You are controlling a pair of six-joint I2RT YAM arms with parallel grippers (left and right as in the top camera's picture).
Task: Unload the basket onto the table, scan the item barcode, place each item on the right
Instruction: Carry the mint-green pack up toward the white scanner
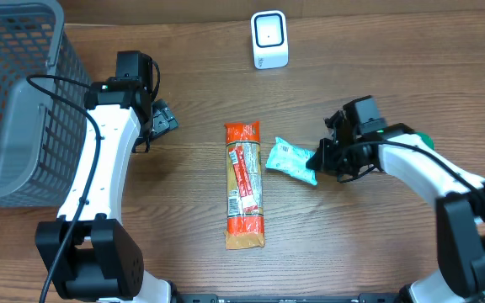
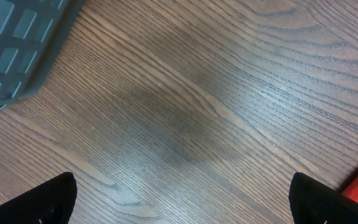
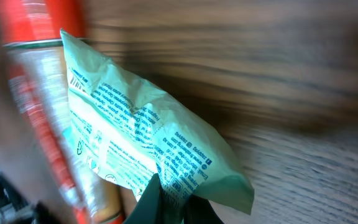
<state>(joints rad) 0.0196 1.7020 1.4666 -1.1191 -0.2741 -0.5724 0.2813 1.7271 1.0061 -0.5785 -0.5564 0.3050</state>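
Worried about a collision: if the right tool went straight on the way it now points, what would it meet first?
Shut on the green packet, the right tool points toward the long orange-red package. That is probably its first contact, though its height is unclear.

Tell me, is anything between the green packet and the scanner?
Nothing visible. The right gripper holds the green packet, and only bare table lies between it and the scanner. The orange pack lies beside it, out of the way.
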